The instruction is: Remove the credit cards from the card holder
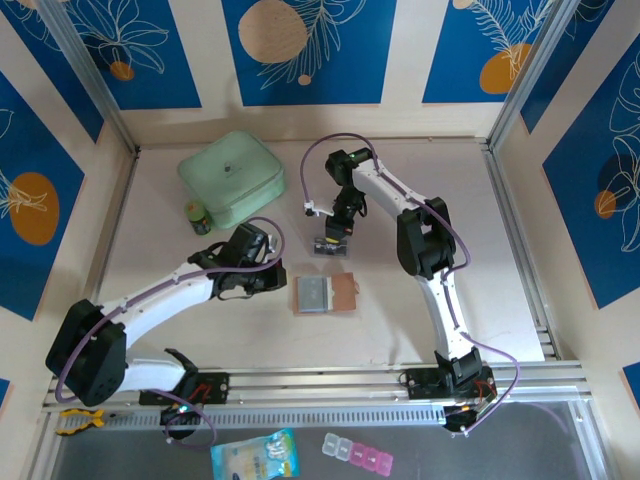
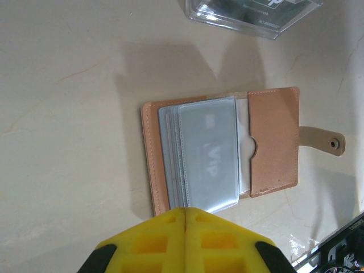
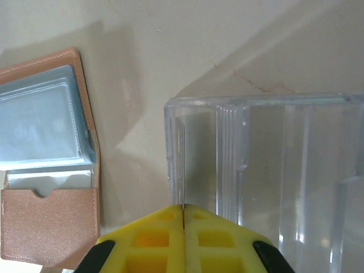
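Left of centre, the left gripper (image 2: 185, 213), fingers pressed together, is hovering just short of the open card holder (image 2: 273, 142), which is lying crosswise straight ahead of it. The right gripper (image 3: 183, 209), likewise closed, is hanging off to the holder's side, over a clear box (image 3: 261, 165).

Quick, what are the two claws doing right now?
Left claw: closed, holding nothing.
Right claw: closed; whether it pinches anything cannot be told.
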Controlling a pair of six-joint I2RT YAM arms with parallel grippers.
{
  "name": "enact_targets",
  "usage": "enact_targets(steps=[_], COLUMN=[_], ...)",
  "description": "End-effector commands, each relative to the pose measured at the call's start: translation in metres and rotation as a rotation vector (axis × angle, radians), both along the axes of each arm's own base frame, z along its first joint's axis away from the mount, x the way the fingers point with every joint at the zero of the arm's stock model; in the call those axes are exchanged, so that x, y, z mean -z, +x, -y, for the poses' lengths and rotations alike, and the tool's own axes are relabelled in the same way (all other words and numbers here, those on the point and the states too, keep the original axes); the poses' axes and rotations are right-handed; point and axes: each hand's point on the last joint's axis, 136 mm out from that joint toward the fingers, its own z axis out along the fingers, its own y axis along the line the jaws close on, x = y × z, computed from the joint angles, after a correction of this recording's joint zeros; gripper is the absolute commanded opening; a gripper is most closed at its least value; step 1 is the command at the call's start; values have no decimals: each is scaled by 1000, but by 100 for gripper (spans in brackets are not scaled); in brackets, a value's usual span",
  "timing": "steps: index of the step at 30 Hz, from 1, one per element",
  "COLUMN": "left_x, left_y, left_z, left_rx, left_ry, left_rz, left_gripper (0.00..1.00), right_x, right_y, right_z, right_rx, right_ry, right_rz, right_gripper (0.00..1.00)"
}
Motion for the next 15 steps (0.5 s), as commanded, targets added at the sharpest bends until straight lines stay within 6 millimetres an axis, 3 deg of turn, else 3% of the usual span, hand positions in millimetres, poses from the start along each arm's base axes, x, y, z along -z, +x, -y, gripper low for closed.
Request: enact_targets(steps=[1,6,10,15], left_x=[0,1,0,3], left_y=[0,0,1,4], left_z=[-5,-3,0,5], left_rx=[-9,-5,5,25], left_ry=[2,-5,-12,-12], left_rz=[1,-4,-4,-15], left_gripper=[3,3,3,4], right_x=[2,-16,-30,-45], right_y=[-8,-3,9,10], right_z=[-6,-9,-12,-11], right_rx=[-7,24,70,103], right_ry=[28,55,69,84], right_rz=[-61,-42,50,137], right_gripper=[11,18,20,22])
